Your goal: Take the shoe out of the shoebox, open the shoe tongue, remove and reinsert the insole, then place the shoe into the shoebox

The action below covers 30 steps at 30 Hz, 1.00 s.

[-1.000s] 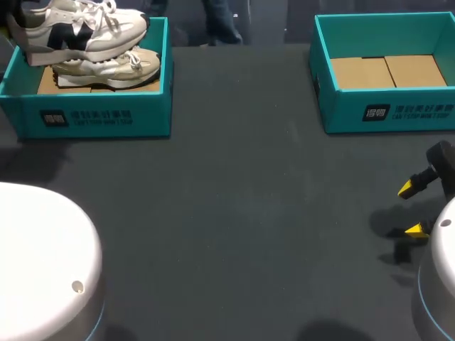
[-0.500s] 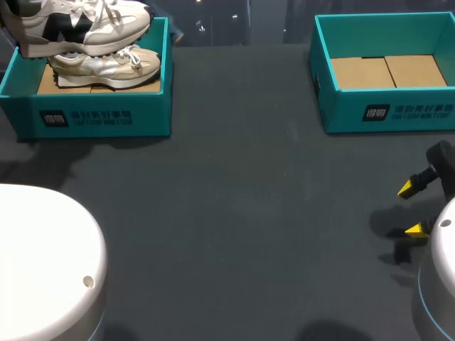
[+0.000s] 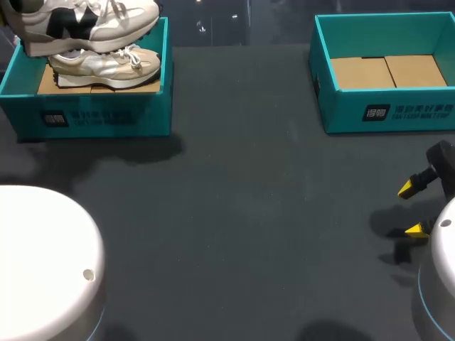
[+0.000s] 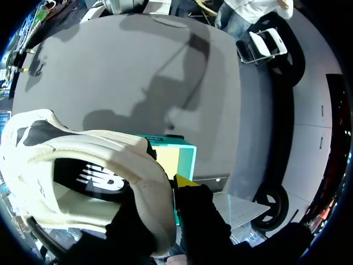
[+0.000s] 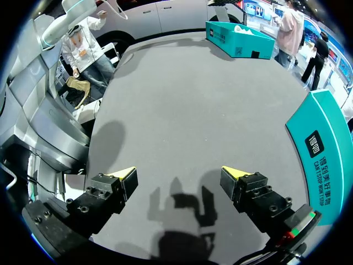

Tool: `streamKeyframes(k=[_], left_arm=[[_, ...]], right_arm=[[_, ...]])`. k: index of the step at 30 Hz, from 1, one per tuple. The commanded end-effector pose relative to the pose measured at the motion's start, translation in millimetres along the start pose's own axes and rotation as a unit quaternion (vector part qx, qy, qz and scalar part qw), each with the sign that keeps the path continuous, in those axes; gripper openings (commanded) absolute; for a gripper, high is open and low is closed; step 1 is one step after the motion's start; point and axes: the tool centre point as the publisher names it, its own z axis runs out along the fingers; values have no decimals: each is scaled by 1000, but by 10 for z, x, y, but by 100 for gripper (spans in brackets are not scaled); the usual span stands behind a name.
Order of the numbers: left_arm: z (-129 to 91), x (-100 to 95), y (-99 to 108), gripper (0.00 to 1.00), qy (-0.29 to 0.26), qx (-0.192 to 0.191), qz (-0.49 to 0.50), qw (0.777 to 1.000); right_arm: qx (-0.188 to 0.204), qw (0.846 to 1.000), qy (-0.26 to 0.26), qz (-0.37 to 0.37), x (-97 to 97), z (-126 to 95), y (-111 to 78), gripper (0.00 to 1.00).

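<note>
Left hand seemingly grips logoed shoe.

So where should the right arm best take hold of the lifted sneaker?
Probably its toe, from the right: the sneaker hangs level above the shoebox, toe pointing right and free, while the left jaws clamp the heel collar.

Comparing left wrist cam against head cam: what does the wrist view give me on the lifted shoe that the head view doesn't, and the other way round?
Only the left wrist view shows the left gripper, its fingers clamped on the lifted shoe from both sides. Only the head view shows the second shoe lying in the left shoebox, the empty right shoebox and the open right gripper. Both show the lifted shoe above the left shoebox.
</note>
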Motion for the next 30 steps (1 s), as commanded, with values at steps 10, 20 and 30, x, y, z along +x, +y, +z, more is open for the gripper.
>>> streamKeyframes(k=[10, 20, 30], left_arm=[[-243, -655, -1228, 0, 20, -43, 39, 998], [-169, -1266, -1862, 0, 32, -21, 74, 996], [-159, -1516, -1987, 0, 33, -9, 80, 996]], right_arm=[[1, 1000, -1, 0, 17, -4, -2, 100], [1, 1000, -1, 0, 17, -4, -2, 100], [1, 1000, -1, 0, 17, -4, -2, 100]])
